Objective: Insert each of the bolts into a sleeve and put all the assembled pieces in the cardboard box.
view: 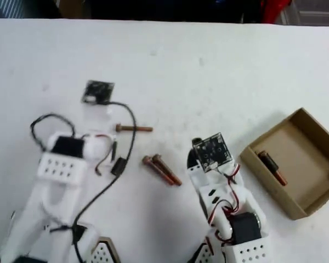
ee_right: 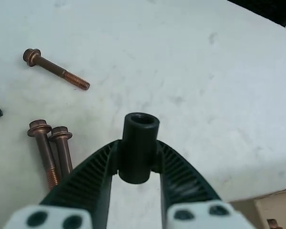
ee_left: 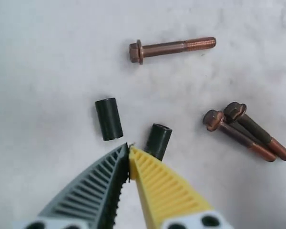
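1. Left gripper — jaws are shut, with the grey finger and yellow finger met at the tips; nothing is held.
2. Two black sleeves are seen lying just ahead of those tips. The near sleeve is just beside the yellow finger's tip; contact cannot be told. The second sleeve lies apart from the tips, on the grey finger's side.
3. Farther ahead of the left jaws a single bolt lies crosswise. A bolt pair lies side by side, touching, off to the yellow finger's side.
4. Right gripper — jaws are partly closed and clamped on a held sleeve. It is gripped by its lower half, and its open bore stands out beyond the tips.
5. Surface: a white table, faintly scuffed. A dark strip of room is seen past its far edge.
6. The cardboard box is set beside the right arm, off to one side of the right jaws. One assembled piece lies inside it.
7. Pose: the left arm is stretched over the table with its jaws near the loose sleeves. The right arm is placed between the bolt pair and the box.
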Motion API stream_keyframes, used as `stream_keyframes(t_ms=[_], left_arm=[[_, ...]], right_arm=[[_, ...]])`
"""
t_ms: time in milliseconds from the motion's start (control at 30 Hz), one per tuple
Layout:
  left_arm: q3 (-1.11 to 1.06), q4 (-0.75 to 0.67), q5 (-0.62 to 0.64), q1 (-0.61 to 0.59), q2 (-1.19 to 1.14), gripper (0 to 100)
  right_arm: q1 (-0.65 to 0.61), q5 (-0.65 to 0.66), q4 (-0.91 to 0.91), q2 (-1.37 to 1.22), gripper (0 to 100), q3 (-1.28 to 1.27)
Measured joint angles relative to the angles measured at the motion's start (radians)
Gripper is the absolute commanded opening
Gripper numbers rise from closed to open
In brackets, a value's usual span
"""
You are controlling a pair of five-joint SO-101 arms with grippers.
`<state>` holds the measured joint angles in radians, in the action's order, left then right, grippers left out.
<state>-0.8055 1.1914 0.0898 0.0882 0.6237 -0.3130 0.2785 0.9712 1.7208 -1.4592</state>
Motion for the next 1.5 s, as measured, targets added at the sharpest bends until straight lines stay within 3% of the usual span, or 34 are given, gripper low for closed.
stream_keyframes(t_ms=[233,533,767,1200,1300,1500], left_arm=[[0.192,-0.006,0.123,0.028,-0.261,2],[0.388,-0.006,0.167,0.063,-0.545,2],[0.496,-0.006,0.439,0.137,-0.661,2],[0.54,-0.006,0.907,0.16,-0.76,3],[0.54,-0.006,0.927,0.192,-0.793,12],[0.54,-0.006,0.988,0.199,-0.819,42]], right_arm=[[0.0,0.0,0.0,0.066,1.7,-0.038],[0.0,0.0,0.0,0.069,1.7,-0.052],[0.002,0.0,0.0,0.069,1.7,-0.058],[0.002,0.0,0.0,0.069,1.7,-0.058],[0.002,0.0,0.0,0.069,1.7,-0.058],[0.002,0.0,0.0,0.069,1.7,-0.058]])
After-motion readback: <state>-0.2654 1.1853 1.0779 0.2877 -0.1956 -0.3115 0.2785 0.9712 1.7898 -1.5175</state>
